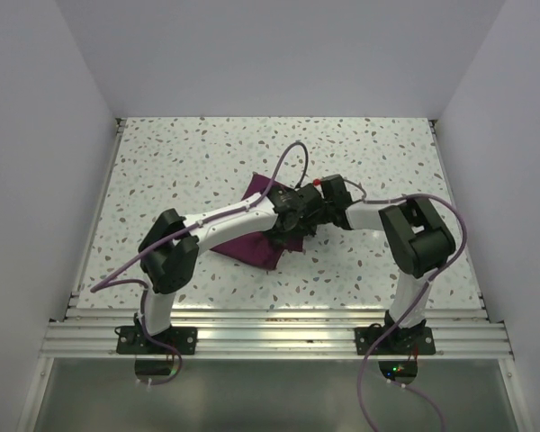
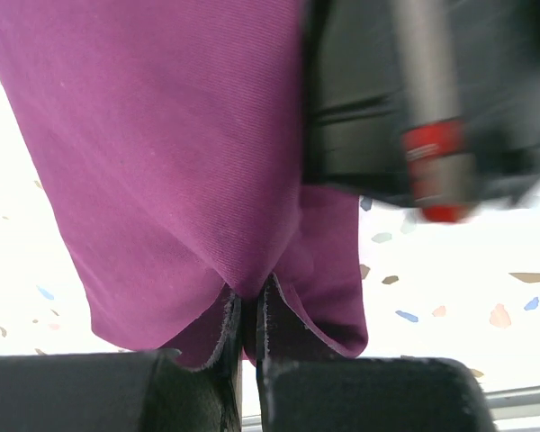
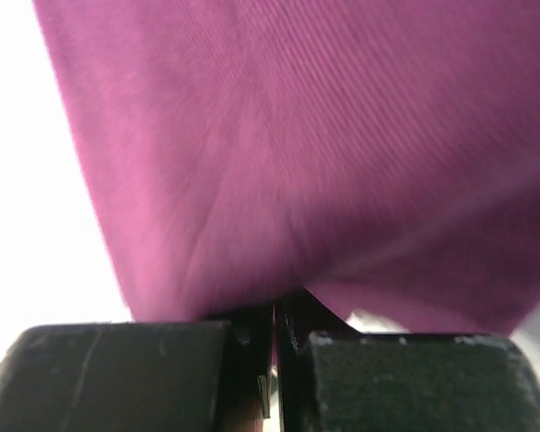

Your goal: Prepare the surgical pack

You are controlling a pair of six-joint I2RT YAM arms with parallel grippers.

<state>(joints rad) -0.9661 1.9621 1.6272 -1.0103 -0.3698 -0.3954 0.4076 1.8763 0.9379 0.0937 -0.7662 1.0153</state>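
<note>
The maroon cloth (image 1: 248,247) lies near the centre of the speckled table (image 1: 180,162). It is bunched into a folded bundle rather than spread flat, and both arms reach inward over it. The left gripper (image 2: 247,310) is closed on a fold of the cloth, its jaws pressed together with fabric pinched between them and the cloth drawn taut away from the pinch. The right gripper (image 3: 277,317) is likewise clamped on a fold, its jaws nearly touching, with purple fabric rising straight from the gap. In the overhead view the 2 grippers sit just beside each other above the right part of the bundle. Judgement: paired grips at neighbouring points suit lifting or drawing 1 edge across as a fold of the wrap. Risk noted: each pinch looks shallow, so a layer may slip. No other item of the pack shows in any view.
</note>
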